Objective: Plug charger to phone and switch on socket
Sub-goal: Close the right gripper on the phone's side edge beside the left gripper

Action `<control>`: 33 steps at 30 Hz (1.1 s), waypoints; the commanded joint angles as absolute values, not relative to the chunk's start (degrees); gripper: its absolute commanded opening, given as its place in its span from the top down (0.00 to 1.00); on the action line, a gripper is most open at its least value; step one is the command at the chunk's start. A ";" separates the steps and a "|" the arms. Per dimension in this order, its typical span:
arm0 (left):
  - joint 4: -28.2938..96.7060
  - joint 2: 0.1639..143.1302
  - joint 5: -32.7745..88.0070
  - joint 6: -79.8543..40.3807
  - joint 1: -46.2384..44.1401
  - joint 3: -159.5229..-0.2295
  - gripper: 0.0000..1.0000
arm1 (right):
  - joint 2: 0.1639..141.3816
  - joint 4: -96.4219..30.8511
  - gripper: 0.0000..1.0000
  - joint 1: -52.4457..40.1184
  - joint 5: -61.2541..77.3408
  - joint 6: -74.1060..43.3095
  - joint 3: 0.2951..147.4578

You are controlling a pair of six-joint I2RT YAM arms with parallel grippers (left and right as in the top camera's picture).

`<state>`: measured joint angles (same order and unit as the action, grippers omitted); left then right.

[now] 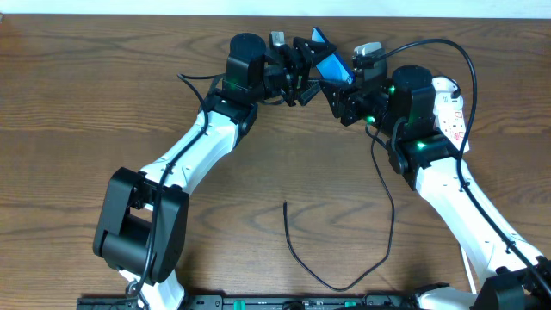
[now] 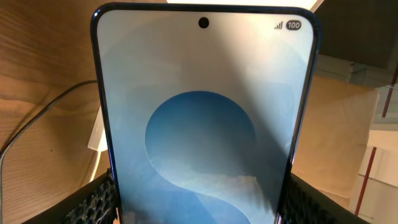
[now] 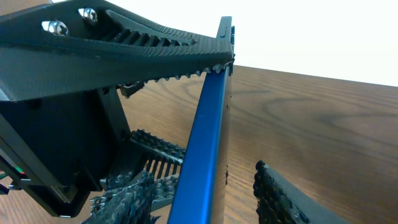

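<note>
The phone (image 1: 330,65) is held off the table at the back, its blue screen tilted. My left gripper (image 1: 301,73) is shut on it; in the left wrist view the phone (image 2: 199,112) fills the frame, with my left gripper (image 2: 199,186) clamped on its two long edges. My right gripper (image 1: 343,90) straddles the phone's lower end. In the right wrist view the blue phone edge (image 3: 208,137) stands between the open jaws of my right gripper (image 3: 202,177), with a gap to the right finger (image 3: 280,199). The charger (image 1: 344,287) lies loose on the table, its plug tip (image 1: 286,205) free. The socket (image 1: 454,112) lies partly under my right arm.
The wooden table (image 1: 86,103) is bare on the left. The charger loops across the front middle and runs up beside my right arm. The left gripper's upper finger (image 3: 124,37) crosses the top of the right wrist view.
</note>
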<state>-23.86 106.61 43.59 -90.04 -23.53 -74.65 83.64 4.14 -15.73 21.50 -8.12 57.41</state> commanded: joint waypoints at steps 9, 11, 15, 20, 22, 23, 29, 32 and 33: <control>-24.77 104.57 44.75 -90.08 -23.55 -75.24 0.93 | 83.53 4.56 0.66 -16.23 21.34 -8.32 58.37; -24.80 104.57 44.75 -90.08 -23.55 -75.24 0.93 | 83.53 4.56 0.70 -16.23 21.34 -8.32 58.37; -24.80 104.57 44.75 -90.08 -23.55 -75.24 0.93 | 83.53 4.56 0.73 -16.23 21.34 -8.32 58.37; -24.77 104.57 44.75 -90.08 -23.55 -75.24 0.93 | 83.53 4.56 0.76 -16.23 21.34 -8.32 58.37; -24.77 104.57 44.75 -90.08 -23.55 -75.24 0.93 | 83.53 4.56 0.82 -16.23 21.34 -8.32 58.37; -24.77 104.57 44.75 -90.08 -23.55 -75.24 0.93 | 83.53 4.56 0.85 -16.23 21.34 -8.32 58.37; -24.77 104.57 44.75 -90.11 -23.55 -75.24 0.93 | 83.53 4.56 0.96 -16.23 21.34 -8.34 58.37; -24.77 104.57 44.75 -90.08 -23.55 -75.24 0.93 | 83.53 4.56 0.99 -16.23 21.34 -8.34 58.37; -24.77 104.57 44.75 -90.08 -23.55 -75.24 0.93 | 83.53 4.56 0.99 -16.23 21.34 -8.34 58.37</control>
